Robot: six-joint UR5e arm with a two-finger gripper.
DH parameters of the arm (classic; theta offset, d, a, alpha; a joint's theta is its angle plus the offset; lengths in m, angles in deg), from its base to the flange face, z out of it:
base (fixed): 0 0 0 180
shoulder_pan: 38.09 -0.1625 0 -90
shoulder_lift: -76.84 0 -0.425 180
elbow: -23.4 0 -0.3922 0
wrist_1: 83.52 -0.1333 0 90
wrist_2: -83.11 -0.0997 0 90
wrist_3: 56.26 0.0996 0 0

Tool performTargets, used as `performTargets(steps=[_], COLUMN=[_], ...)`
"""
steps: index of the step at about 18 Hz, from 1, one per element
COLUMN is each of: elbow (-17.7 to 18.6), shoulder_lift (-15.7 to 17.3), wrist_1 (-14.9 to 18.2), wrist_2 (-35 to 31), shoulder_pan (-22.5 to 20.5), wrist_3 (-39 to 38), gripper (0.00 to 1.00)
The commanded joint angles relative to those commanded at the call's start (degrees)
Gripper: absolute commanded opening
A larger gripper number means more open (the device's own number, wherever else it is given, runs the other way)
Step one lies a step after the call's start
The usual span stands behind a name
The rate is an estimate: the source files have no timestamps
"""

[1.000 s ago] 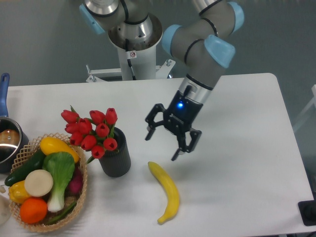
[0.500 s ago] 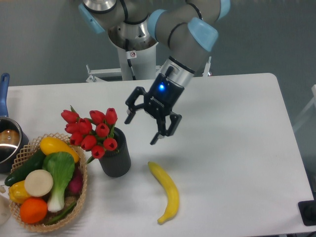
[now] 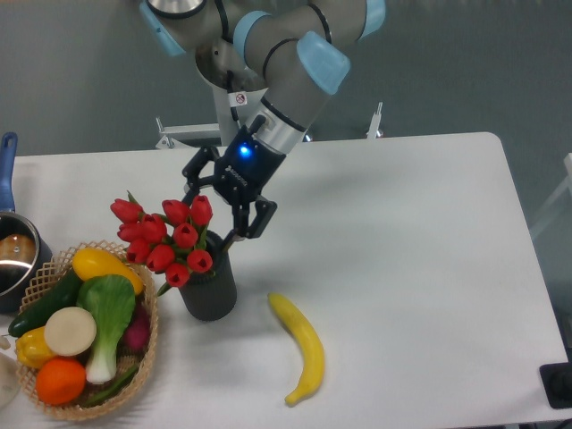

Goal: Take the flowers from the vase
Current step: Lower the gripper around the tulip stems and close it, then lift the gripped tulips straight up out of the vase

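The flowers [image 3: 166, 239], a bunch of red tulip buds with green leaves, stand in the black ribbed vase [image 3: 210, 282] at the left of the white table. My gripper [image 3: 213, 212] is open and empty, just to the right of and above the buds, its fingers [image 3: 239, 231] spread near the vase's mouth. It does not hold the flowers.
A yellow banana [image 3: 301, 347] lies right of the vase. A wicker basket [image 3: 143, 371] with vegetables and fruit sits at the front left. A blue-handled metal pot [image 3: 12, 250] stands at the left edge. The arm's base [image 3: 234, 80] is at the back.
My gripper has moved left and back across the table, from behind the banana to just beside the tulips. It stays open. Nothing else moved.
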Motion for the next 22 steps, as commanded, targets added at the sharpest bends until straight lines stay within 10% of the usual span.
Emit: performTargets(steps=[4, 9, 22], elbow=[-0.7, -0.7, -6.0], shoulder_lift=[-2.3, -2.9, -0.4], wrist_1=[-0.3, -0.2, 0.0], wrist_2=[3.9, 5.3, 6.1], shoulder_pan=[0.8, 0.6, -1.5], wrist_3=[0.2, -1.2, -13.6], gripper=[0.90, 0.01, 0.00])
